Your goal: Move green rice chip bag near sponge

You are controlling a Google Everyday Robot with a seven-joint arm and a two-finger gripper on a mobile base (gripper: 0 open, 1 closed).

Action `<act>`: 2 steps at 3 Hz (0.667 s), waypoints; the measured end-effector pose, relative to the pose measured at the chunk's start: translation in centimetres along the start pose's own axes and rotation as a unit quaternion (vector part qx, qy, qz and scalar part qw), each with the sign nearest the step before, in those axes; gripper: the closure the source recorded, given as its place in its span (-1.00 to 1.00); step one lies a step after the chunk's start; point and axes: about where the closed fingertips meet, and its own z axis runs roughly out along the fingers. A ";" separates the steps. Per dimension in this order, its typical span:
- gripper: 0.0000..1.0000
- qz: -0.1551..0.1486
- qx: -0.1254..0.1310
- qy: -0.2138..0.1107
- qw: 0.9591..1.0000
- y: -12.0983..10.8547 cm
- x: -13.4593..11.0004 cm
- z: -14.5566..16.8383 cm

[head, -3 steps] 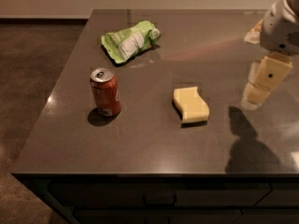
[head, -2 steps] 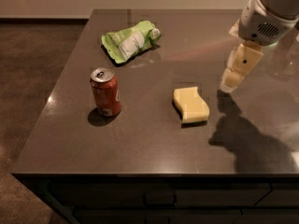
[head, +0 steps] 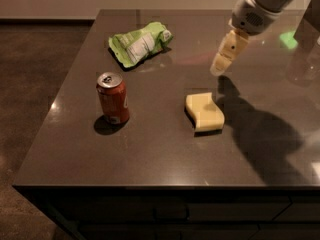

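The green rice chip bag lies crumpled at the far left of the dark table, with its white label panel facing up. The pale yellow sponge lies flat near the table's middle, to the right of and nearer than the bag. My gripper hangs from the arm at the upper right, above the table. It is just beyond the sponge and well to the right of the bag. It touches neither and holds nothing I can see.
A red-orange soda can stands upright on the left side, in front of the bag and left of the sponge. The table's left and front edges drop to a dark floor. The arm's shadow falls to the right of the sponge.
My gripper has moved left and farther back over the table, from the right edge to just beyond the sponge. The bag, can and sponge have not moved.
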 end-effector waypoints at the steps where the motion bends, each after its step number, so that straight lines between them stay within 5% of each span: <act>1: -1.00 0.016 0.004 -0.013 1.000 -2.9 -1.9 2.5; 2: -1.00 0.036 0.009 -0.034 0.999 -5.5 -3.9 5.2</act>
